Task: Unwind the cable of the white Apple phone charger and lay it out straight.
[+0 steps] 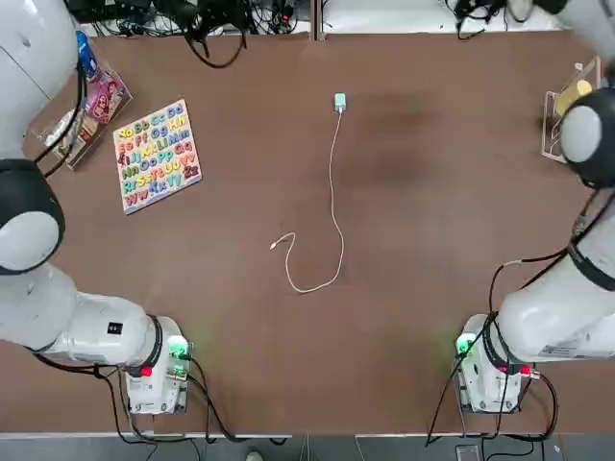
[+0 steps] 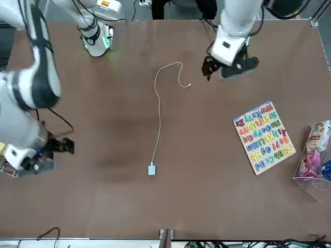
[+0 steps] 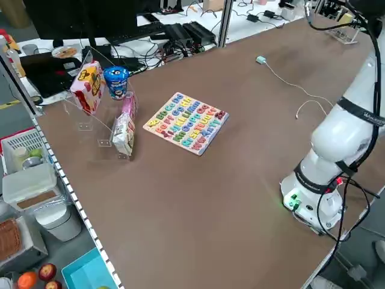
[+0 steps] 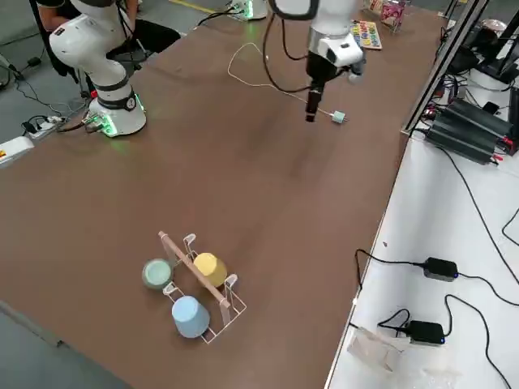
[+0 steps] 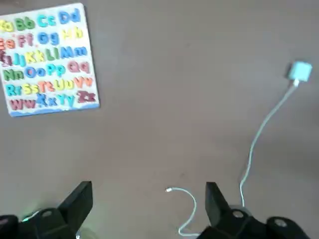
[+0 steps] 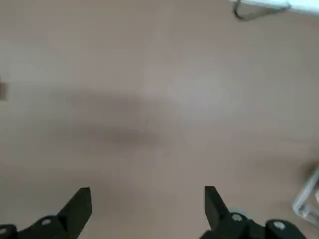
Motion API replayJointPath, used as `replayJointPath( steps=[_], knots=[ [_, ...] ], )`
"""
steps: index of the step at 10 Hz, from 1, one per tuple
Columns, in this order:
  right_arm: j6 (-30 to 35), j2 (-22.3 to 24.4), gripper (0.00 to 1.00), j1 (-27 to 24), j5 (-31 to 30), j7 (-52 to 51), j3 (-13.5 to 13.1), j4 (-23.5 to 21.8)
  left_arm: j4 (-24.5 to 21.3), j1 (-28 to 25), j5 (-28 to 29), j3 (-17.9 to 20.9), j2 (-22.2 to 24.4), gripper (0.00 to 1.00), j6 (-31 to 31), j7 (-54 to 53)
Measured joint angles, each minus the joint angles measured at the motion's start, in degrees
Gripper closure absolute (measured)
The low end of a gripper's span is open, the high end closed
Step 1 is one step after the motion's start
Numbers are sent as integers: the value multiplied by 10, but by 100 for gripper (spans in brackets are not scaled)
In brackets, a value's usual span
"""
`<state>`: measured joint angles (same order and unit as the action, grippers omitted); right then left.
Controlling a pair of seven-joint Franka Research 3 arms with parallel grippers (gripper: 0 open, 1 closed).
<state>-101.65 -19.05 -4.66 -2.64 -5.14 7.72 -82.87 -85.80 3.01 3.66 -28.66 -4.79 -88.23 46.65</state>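
Top view, left to right, placed against the alphabet puzzle (image 1: 157, 155).

1. Left gripper (image 5: 148, 209): you see it from its wrist camera, raised over the table with fingers spread wide and nothing between them, nearer the arm bases than the puzzle. Probably held high to survey the cord below.
2. The cable (image 1: 333, 192): to the puzzle's right, running from the block toward the bases, then hooking back in a loop; the connector tip (image 1: 274, 246) lies free. You would judge it unwound but not yet straight.
3. The white Apple phone charger (image 1: 339, 101): right of the puzzle, toward the far edge.
4. Right gripper (image 6: 147, 209): far right, open, empty, over bare table.
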Motion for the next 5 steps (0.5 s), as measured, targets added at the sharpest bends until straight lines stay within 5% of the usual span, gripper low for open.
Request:
replayJointPath(
  steps=[3,5],
  knots=[
    [22,122,0,-28,12,46,0,-96,4,-101,1,1,8,0,28,-72],
    [32,160,0,-21,12,97,4,-114,4,-115,1,41,9,0,29,-141]
  ],
)
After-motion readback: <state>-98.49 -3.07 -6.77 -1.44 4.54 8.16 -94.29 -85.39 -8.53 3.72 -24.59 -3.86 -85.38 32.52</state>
